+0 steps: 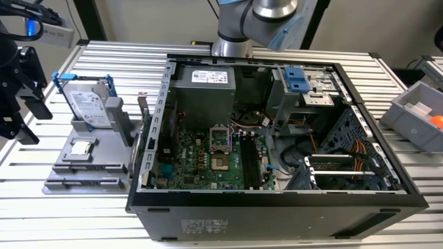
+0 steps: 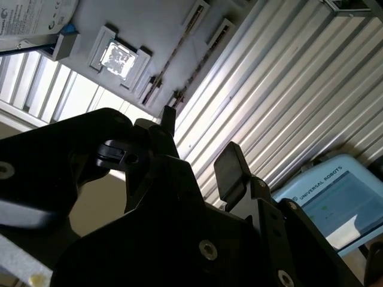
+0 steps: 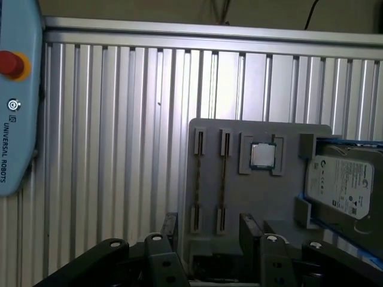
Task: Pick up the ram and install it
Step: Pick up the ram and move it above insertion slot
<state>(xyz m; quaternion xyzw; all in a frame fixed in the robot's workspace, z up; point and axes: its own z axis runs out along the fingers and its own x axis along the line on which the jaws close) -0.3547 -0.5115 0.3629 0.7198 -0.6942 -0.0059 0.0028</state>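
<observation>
**Ram (image 3: 222, 179) on edge in its holder — gripper spread, holding nothing**

- Ram: thin stick standing on its long edge in a slot of the grey holder (image 3: 263, 197). Both ends sit in small brackets.
- Long axis: parallel to the ribs of the aluminium table (image 3: 119, 149). I cannot tell which face points which way, since only the top edge shows.
- A second stick (image 3: 197, 179) stands in the neighbouring slot, parallel to the first.
- A small square chip (image 3: 262, 155) lies just beside the slots, between them and the hard drive (image 3: 341, 188).
- Exterior view: the holder (image 1: 83, 179) sits at lower left of the frame, beside the open computer case (image 1: 277, 205).
- Gripper (image 3: 209, 233): fingers (image 3: 248, 226) apart with the holder showing through the gap. In the second wrist view the gripper (image 2: 200, 143) is well clear of the holder (image 2: 149, 24).
- Writing: the hard drive carries a white printed label. The blue teach pendant (image 3: 18, 101) has lettering along its edge and a red button.
</observation>
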